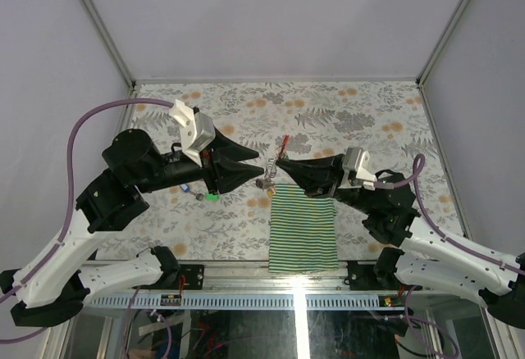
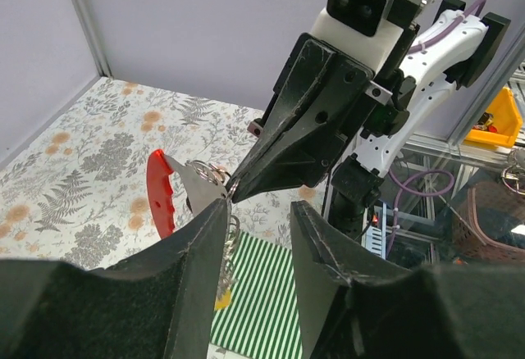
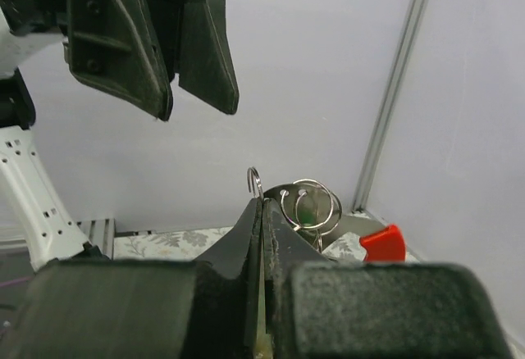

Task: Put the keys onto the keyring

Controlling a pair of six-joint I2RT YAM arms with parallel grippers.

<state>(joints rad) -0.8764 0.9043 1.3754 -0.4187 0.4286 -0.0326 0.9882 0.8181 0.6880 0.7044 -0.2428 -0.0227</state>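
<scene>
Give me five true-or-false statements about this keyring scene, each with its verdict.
1. The right gripper is shut on the keyring. True.
2. The left gripper clamps the red clip. False: its jaws stand open, and the clip is off to one side of them.
3. The striped cloth lies on the table at its near edge. True.
4. The keyring lies flat on the striped cloth. False: it hangs in the air from the right gripper.
5. A green tag lies on the table under the left arm. True.
</scene>
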